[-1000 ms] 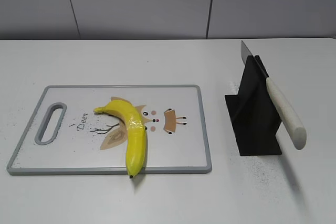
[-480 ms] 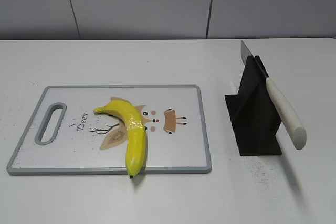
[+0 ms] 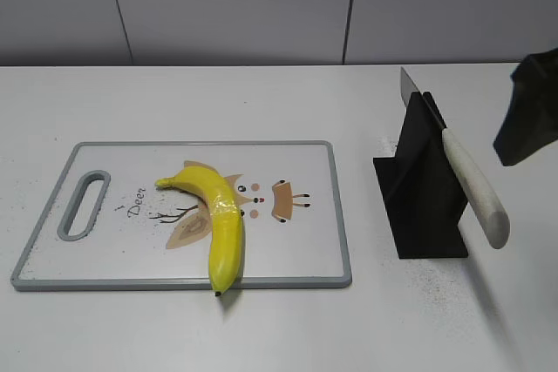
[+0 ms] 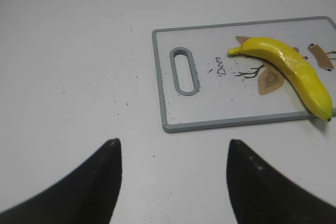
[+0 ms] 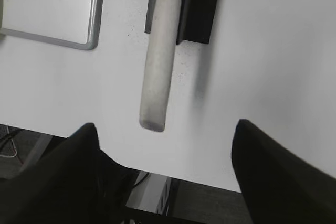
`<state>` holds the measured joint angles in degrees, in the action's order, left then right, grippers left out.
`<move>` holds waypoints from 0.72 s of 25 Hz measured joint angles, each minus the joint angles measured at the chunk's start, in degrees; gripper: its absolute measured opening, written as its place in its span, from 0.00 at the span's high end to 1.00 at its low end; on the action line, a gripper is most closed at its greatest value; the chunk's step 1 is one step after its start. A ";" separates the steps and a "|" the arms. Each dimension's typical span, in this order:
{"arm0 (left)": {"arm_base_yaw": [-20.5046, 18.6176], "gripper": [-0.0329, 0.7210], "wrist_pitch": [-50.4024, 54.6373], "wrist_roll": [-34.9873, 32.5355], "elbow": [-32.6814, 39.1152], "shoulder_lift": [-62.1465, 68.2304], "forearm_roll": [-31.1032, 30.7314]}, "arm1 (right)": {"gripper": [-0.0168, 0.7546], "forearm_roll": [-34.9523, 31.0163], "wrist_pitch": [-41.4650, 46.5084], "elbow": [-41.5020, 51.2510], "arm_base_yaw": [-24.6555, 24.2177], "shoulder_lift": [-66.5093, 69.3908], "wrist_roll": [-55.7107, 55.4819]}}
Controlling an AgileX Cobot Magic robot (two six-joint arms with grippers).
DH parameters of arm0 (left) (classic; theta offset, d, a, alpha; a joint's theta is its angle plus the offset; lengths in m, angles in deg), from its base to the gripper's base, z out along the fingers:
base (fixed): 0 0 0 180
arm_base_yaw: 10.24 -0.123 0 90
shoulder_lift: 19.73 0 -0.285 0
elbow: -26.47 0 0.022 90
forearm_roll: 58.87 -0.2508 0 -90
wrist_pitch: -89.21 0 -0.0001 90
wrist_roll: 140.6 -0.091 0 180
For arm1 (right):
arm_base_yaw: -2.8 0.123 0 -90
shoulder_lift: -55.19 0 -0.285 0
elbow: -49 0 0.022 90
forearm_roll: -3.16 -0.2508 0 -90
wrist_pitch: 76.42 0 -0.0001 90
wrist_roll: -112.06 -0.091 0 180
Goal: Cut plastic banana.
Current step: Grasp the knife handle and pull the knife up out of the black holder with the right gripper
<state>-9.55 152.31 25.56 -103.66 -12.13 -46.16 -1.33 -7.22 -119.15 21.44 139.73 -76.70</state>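
A yellow plastic banana (image 3: 220, 220) lies on a white cutting board (image 3: 296, 250) with a grey rim; its lower tip hangs over the front edge. It also shows in the left wrist view (image 4: 291, 72). A knife with a white handle (image 3: 473, 187) rests slanted in a black stand (image 3: 422, 189); the handle shows in the right wrist view (image 5: 160, 56). My right gripper (image 5: 165, 129) is open, hovering near the handle's end above the table's front edge; its dark body enters the exterior view at right (image 3: 529, 111). My left gripper (image 4: 172, 148) is open and empty, left of the board.
The board has a slot handle (image 3: 84, 205) at its left end and a deer drawing. The table's front edge (image 5: 173, 174) lies just under my right gripper. A grey panelled wall stands behind the table.
My right arm has come into the exterior view at the right edge, above and right of the knife stand. Banana, board and knife have not moved.
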 joint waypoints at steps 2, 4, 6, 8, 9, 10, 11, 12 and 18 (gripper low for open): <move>0.00 0.17 0.00 -0.09 0.00 0.00 0.00 | 0.21 -1.42 0.06 -1.34 0.00 3.86 -0.04; 0.00 0.17 0.00 0.02 0.00 0.00 0.00 | 0.21 -2.51 0.06 -1.76 0.00 7.72 -0.04; 0.00 0.17 0.00 -0.05 0.00 0.00 0.00 | 0.21 -2.78 0.12 -1.88 0.00 10.98 -0.04; 0.00 0.17 0.00 -0.04 0.00 0.00 0.00 | 0.21 -2.78 0.17 -1.88 0.00 14.20 -0.10; 0.00 0.17 0.00 -0.03 0.00 0.00 0.00 | 0.21 -2.78 0.17 -1.88 0.00 15.40 -0.28; 0.00 0.17 0.00 -0.08 0.00 0.00 0.00 | 0.21 -2.78 0.17 -1.88 0.00 16.96 -0.68; 0.00 0.17 0.00 -0.11 0.00 0.00 0.00 | 0.21 -2.78 0.17 -1.88 0.00 17.97 -1.09; 0.00 0.17 0.00 -0.11 0.00 0.00 0.00 | 0.21 -2.78 0.17 -1.88 0.00 18.84 -1.52; 0.00 0.17 0.00 0.02 0.00 0.00 0.00 | 0.29 -2.84 0.23 -1.92 0.00 21.35 -3.37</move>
<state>-9.55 152.31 25.58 -103.66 -12.13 -46.16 -4.17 -6.99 -121.07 21.44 161.08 -80.07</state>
